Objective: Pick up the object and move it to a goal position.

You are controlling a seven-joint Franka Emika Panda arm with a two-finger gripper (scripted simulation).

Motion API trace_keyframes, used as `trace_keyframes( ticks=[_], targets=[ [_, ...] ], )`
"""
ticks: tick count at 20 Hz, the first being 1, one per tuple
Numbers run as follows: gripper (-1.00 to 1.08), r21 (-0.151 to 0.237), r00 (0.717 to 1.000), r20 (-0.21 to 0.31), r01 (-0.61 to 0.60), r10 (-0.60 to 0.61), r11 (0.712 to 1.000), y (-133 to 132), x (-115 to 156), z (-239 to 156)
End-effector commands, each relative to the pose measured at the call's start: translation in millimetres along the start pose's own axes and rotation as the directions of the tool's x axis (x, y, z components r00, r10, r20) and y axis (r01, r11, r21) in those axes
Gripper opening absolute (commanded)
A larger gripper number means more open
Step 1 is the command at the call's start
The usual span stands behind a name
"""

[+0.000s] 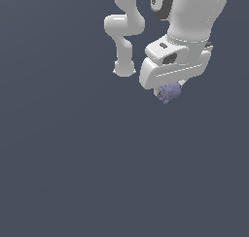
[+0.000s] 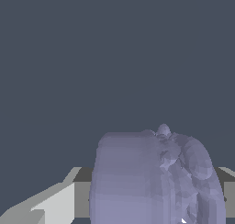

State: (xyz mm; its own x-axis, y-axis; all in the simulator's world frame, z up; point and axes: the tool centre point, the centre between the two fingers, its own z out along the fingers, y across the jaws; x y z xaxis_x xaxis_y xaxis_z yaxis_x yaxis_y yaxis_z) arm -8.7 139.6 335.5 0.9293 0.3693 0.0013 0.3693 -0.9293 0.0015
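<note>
Item 1: white, smooth-shelled jointed robot arm (image 1: 124, 37), seen in the exterior view at 12 o'clock, its base post toward the exterior view's left and the wrist housing toward the exterior view's right.

Item 2: white robot gripper (image 1: 170, 88), at 1 o'clock from frame centre. The jaws are partly visible, one on each side of item 3; a closed grip on item 3 is indicated.

Item 3: small lavender-purple lumpy blob (image 1: 169, 92), held directly beneath the gripper body at its 6 o'clock and touching it. In the wrist view the blob (image 2: 156, 182) is pressed close to the camera, between pale grey gripper parts.

Item 4: plain dark slate-blue background (image 1: 73, 158), uniform throughout.
</note>
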Motion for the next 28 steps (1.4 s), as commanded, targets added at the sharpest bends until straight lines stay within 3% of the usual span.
trace_keyframes(
  ticks=[1, 14, 28],
  targets=[
    [-1.00, 0.000, 1.000, 0.001, -0.001, 0.001, 1.000, -10, 7, -21],
    [-1.00, 0.001, 1.000, 0.001, -0.002, 0.002, 1.000, -49, 39, -101],
    [-1.00, 0.001, 1.000, 0.001, -0.002, 0.002, 1.000, -74, 61, -153]
  ],
)
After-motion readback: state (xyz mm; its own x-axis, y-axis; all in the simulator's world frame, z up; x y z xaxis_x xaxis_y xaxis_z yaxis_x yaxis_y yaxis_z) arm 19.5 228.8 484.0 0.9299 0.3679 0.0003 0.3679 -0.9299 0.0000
